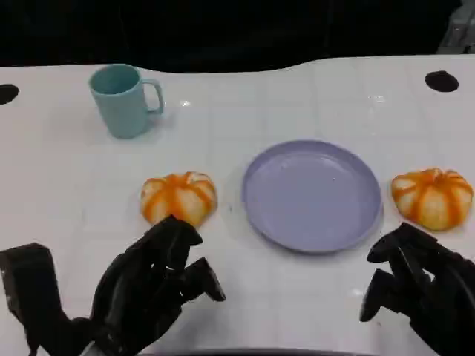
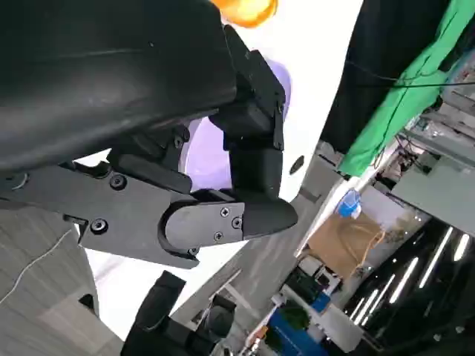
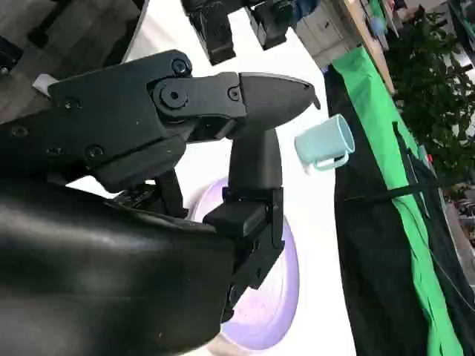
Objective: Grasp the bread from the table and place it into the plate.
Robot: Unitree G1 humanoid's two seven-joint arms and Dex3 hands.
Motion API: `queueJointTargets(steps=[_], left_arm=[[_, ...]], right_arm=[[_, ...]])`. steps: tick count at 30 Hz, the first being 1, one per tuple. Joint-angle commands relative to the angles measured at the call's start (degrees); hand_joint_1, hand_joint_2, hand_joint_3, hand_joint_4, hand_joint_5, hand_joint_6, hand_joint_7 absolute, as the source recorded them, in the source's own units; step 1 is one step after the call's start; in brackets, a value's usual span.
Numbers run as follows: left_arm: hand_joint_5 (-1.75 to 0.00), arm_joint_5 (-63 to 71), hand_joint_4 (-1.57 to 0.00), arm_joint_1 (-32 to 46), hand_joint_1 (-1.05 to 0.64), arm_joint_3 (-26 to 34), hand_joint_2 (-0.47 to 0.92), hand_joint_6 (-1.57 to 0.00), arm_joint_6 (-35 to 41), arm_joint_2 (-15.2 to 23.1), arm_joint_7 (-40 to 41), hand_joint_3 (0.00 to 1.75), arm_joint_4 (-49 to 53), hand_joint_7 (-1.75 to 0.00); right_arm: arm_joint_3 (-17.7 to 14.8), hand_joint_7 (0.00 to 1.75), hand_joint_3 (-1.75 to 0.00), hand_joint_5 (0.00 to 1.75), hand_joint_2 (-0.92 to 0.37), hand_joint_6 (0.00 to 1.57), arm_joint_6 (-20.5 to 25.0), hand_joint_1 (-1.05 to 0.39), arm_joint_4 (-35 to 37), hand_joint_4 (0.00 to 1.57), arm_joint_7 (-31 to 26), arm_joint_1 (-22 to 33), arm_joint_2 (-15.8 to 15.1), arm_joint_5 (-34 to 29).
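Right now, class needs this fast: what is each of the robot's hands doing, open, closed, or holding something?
Left hand: closed, holding nothing, just short of the nearer bread.
Right hand: nearly closed, holding nothing, near the other bread.

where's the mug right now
In the head view the mug stands upright at the table's far left, behind the left bread and well left of the plate.
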Motion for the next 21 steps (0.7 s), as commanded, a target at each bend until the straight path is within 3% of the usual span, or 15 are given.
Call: queueJointTargets(steps=[1,18,20,21], left_arm=[[-1.75,-0.08,-0.8,-0.14,-0.57,0.14,0.92,-0.56,-0.05,0.71,-0.01,0.41,-0.28,-1.75],[-1.75,0.18,-0.79,-0.16,-0.58,0.11,0.92,-0.54,-0.73,0.83,-0.37,0.4,-0.02,-1.75],[-1.75,1.2,-0.74,-0.43,-0.59,-0.16,0.92,-0.52,-1.69,1.29,-0.56,0.4,-0.11,-1.68],[-1.73,1.58,-0.66,-0.66,-0.6,-0.21,0.92,-0.5,-2.02,1.5,-0.49,0.36,-0.23,-1.52]], right_arm=[[-0.09,1.62,-0.37,1.75,-0.92,0.48,-0.06,-0.46,-0.61,0.64,-0.42,-0.05,-0.55,-0.06],[-0.19,1.61,-0.37,1.75,-0.92,0.48,0.6,-0.45,-0.77,0.63,-0.79,-0.23,-0.45,0.21],[-0.13,1.61,-0.38,1.75,-0.92,0.48,0.18,-0.45,-0.68,0.63,-0.58,-0.14,-0.42,0.21],[-0.07,1.61,-0.38,1.75,-0.92,0.48,0.04,-0.45,-0.68,0.63,-0.53,-0.09,-0.43,0.15]])
